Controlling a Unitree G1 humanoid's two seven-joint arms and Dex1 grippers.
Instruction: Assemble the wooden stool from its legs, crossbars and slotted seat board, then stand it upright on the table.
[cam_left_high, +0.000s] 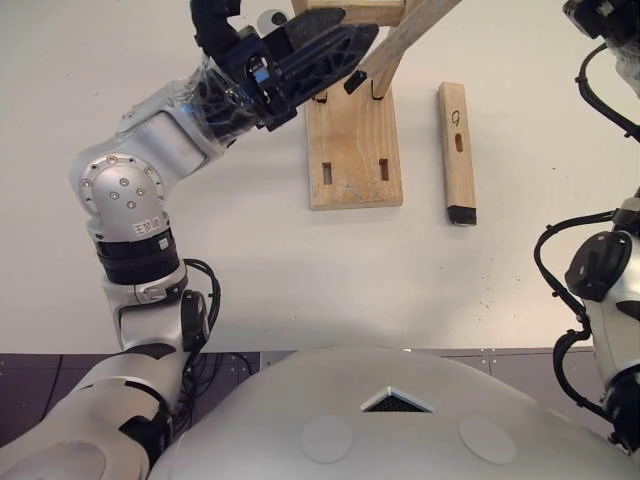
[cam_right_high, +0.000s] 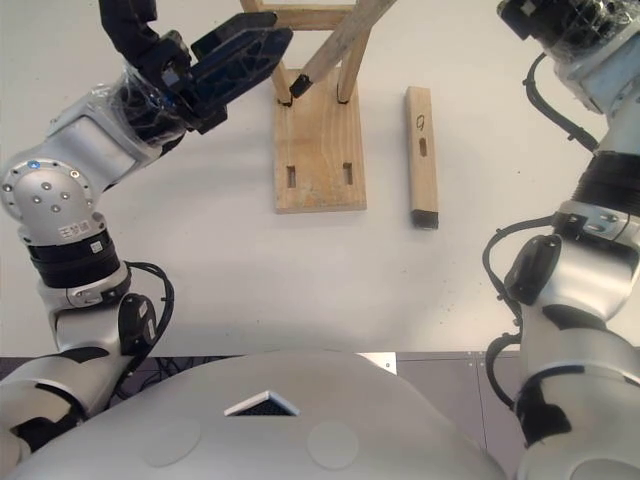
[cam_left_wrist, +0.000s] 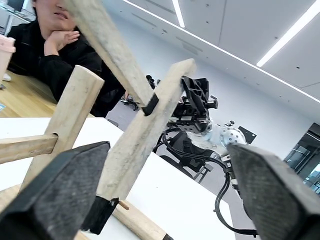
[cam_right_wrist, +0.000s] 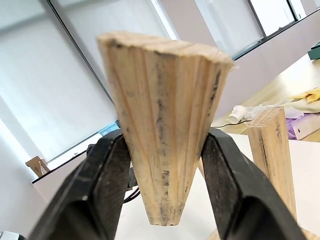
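Seat board: we see the slotted seat board (cam_left_high: 355, 160) lying flat on the white table (cam_left_high: 250, 260), well back from the near edge. Its long side runs away from us.

Slots: the two slots at the board's near end are open.

Upright legs: two legs (cam_right_high: 346, 80) stand at the board's far end, one toward each long side.

Crossbar: a crossbar (cam_right_high: 310, 16) runs between those two legs, about midway up.

Leaning leg: a third leg (cam_right_high: 335, 50) slants down from the far right. Its dark-tipped lower end hangs in the air above the board's far part, just beside the left upright leg. That end does not sit in a slot.

Right gripper: the right gripper (cam_right_wrist: 165, 182) is raised beyond the board's far right corner. Its two dark fingers (cam_right_wrist: 107, 185) are pinched on the upper end of the leaning leg, one against each side.

Left gripper: the left gripper (cam_left_wrist: 167, 165) hangs over the board's far left corner. Its padded fingers (cam_left_wrist: 55, 195) are spread wide, one on each side of the leaning leg's lower part. We see neither pad touching the wood.

Loose leg: a fourth leg (cam_left_high: 458, 150) lies flat on the table to the right of the board. It is parallel to the board and apart from it. It has a slot in its upper face and a dark tip at its near end.
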